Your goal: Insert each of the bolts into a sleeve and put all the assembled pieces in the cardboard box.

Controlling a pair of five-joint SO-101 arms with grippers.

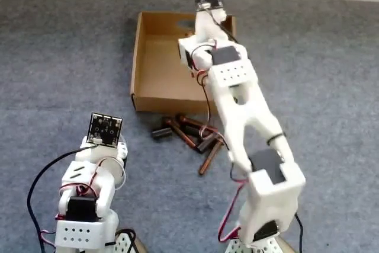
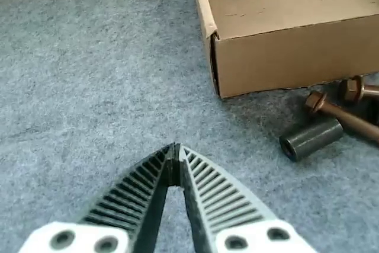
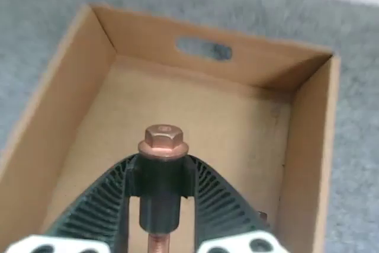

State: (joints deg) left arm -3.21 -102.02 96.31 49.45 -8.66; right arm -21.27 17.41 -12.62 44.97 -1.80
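Left gripper (image 2: 174, 159) is clenched on nothing, its ribbed fingers (image 2: 213, 191) meeting at the tips low over the grey carpet (image 1: 65, 57), at the lower left of the high view. To its right, in the middle of that view, the loose parts lie in a heap by the near wall of the cardboard box (image 1: 155, 69). They include a dark loose sleeve (image 2: 311, 138) on its side and several copper loose bolts (image 1: 188, 133); 2 bolt heads show just beside that sleeve in the left wrist view. Farther right, toward the upper part of the high view, the right gripper (image 3: 161, 164) grasps 1 assembled piece. Its sleeve (image 3: 160, 197) is pinched between the fingers with a bolt (image 3: 163, 140) through it, head at the fingertip end and shank tip poking out of the other end. It hangs over the box's floor, inside the walls.

The step in hand looks like the drop-off. To do it well, I would lower the piece close to the floor before letting go, so the bolt neither slides out of the sleeve nor bounces. I would also tilt it toward lying flat and release it away from the handle slot (image 3: 203, 48). A straight lift afterwards would keep the fingers from dragging it.
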